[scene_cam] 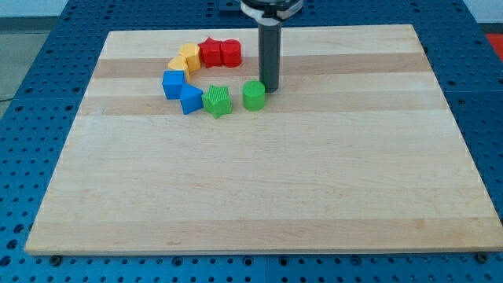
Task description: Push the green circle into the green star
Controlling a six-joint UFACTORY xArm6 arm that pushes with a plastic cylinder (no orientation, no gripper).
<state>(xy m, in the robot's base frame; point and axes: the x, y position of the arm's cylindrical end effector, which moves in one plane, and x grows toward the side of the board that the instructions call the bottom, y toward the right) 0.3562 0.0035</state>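
Green circle (254, 96): just right of green star (218, 101), small gap between. Tip (269, 87): touching circle's upper-right edge. No jaws; bare rod. Step: closing push. Next: leftward shove, slightly downward.

I work in what looks like a robotics lab or test bench. A pale wooden board (259, 173) made of glued planks lies flat on a blue metal base (47, 94) covered in a regular grid of mounting holes, the kind of perforated plate used for fixing equipment. Small plastic blocks (206, 77) in bright red, yellow, blue and green sit on the board as test pieces. My dark rod (269, 55) comes down from the view's top.
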